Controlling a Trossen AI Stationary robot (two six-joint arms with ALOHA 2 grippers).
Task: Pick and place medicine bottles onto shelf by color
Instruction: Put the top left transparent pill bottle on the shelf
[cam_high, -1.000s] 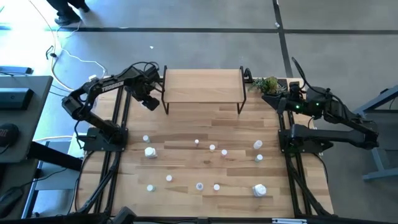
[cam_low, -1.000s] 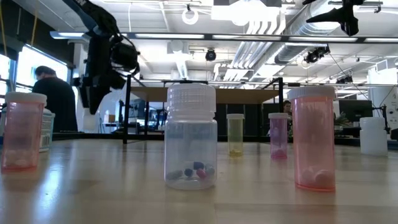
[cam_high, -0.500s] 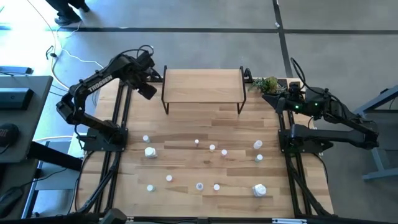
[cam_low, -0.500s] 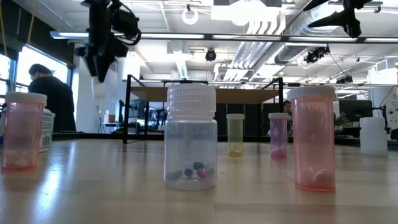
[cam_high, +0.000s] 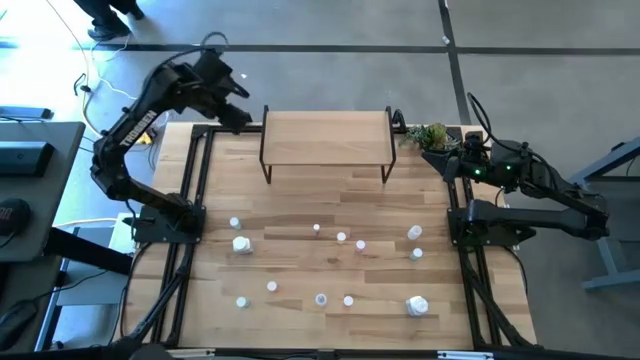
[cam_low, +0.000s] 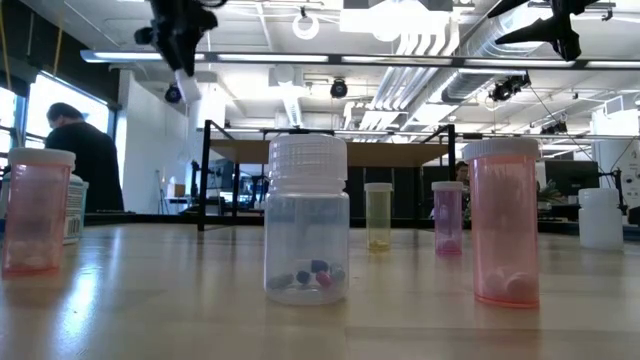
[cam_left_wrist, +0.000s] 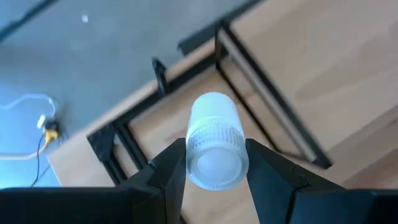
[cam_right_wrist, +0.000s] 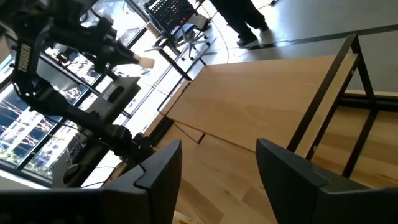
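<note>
My left gripper (cam_high: 236, 113) is high above the table's far left corner, just left of the shelf (cam_high: 325, 137), and is shut on a small white-capped bottle (cam_left_wrist: 214, 140). In the low view the bottle (cam_low: 189, 93) hangs under the gripper, above the shelf top's height. My right gripper (cam_right_wrist: 217, 180) is open and empty beside the shelf's right end, at the far right of the table (cam_high: 445, 162). Several small bottles stand on their bases on the table's near half, among them a larger white one (cam_high: 241, 244) and another (cam_high: 417, 305). My left gripper pinches the bottle between its two fingers (cam_left_wrist: 171, 168), at the ribbed white cap end (cam_left_wrist: 214, 149). The fingers point down, and the bottle's body reaches on past their tips. The bottle is lifted clear of the table and the shelf.
A small green plant (cam_high: 428, 135) stands at the far right, next to the shelf. In the low view a clear bottle with pills (cam_low: 307, 220), pink bottles (cam_low: 505, 225), (cam_low: 35, 210) and a yellow one (cam_low: 378, 215) stand close by. A person (cam_low: 85, 160) is behind the table.
My left gripper has risen well above the table with the white-capped bottle and has gone toward the far edge, beside the shelf's left end. It stays shut on the bottle. The bottle is now higher than the shelf top.
</note>
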